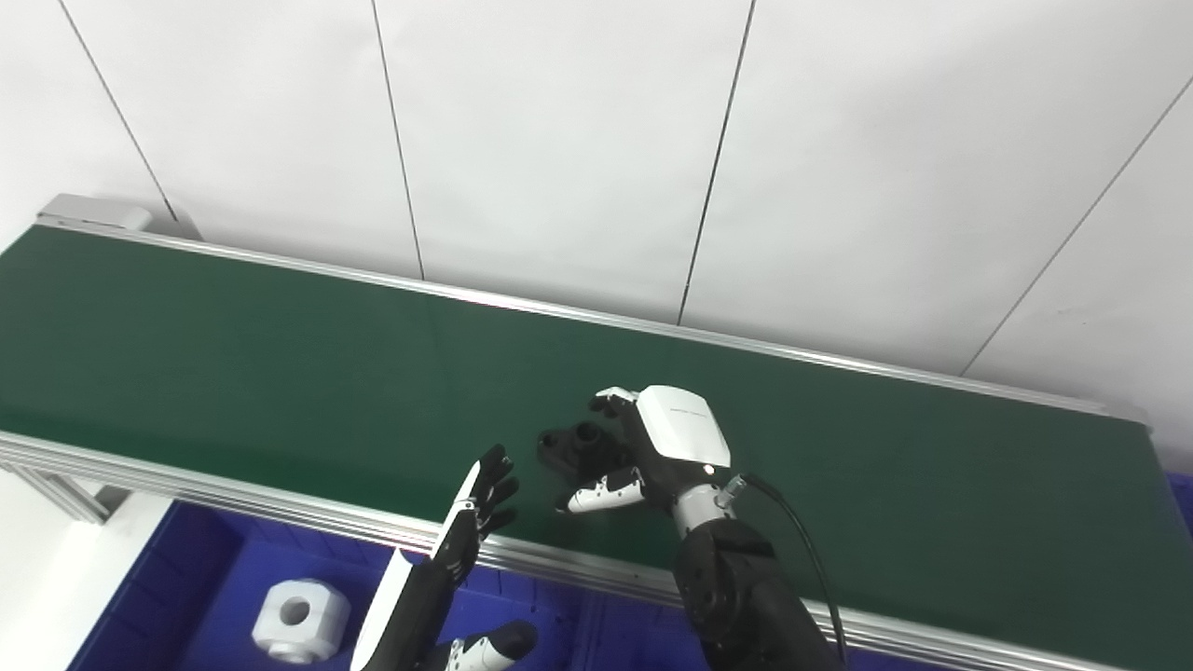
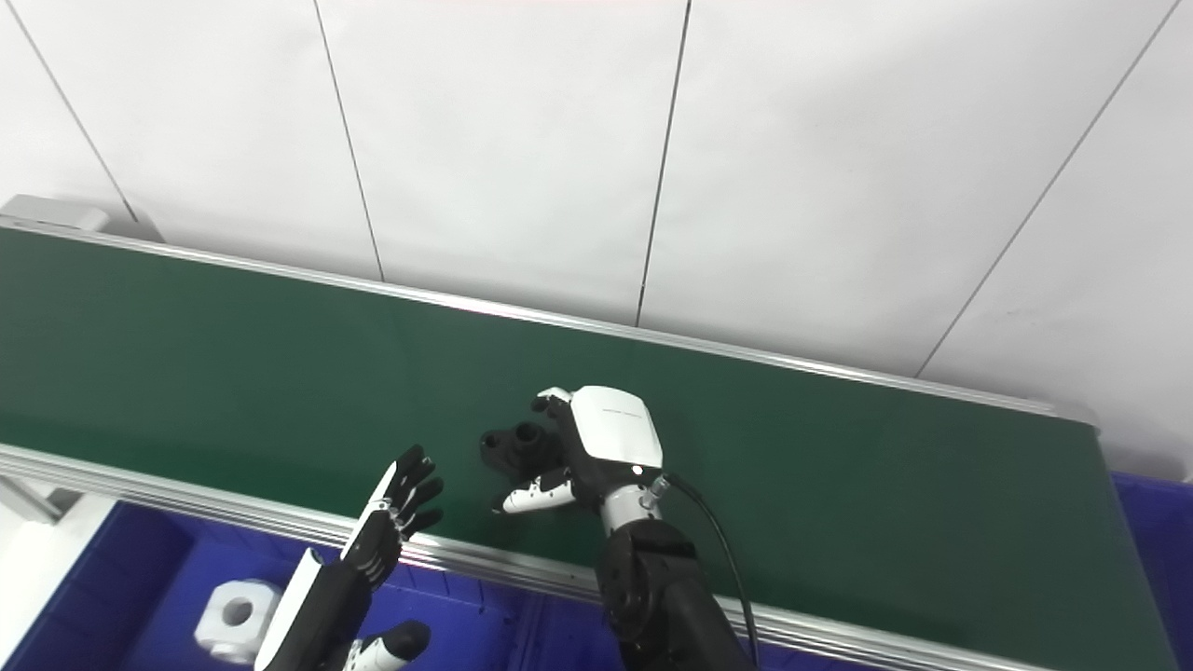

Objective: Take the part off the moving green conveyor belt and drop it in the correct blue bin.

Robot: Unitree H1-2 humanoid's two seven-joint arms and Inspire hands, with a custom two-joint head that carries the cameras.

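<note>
The right hand is reaching over the belt, its fingers curled partway and spread around the part, which is lying on the green surface toward the near side, roughly mid-length. The part is sitting just to the left of the palm, between the upper fingers on its far side and the thumb on its near side. Whether the fingers are actually gripping it or only bracketing it cannot be told; the part appears to be resting on the belt.

The part is black and flattish, with a raised round boss and holes; its long axis is running left to right, pointing into the palm. The closing move therefore appears to turn on pinching across the short axis.

The left hand is hovering at the near rail, fingers straight and apart, holding nothing, near the part but farther than the right. Below it, a white block is lying in the blue bin.
</note>
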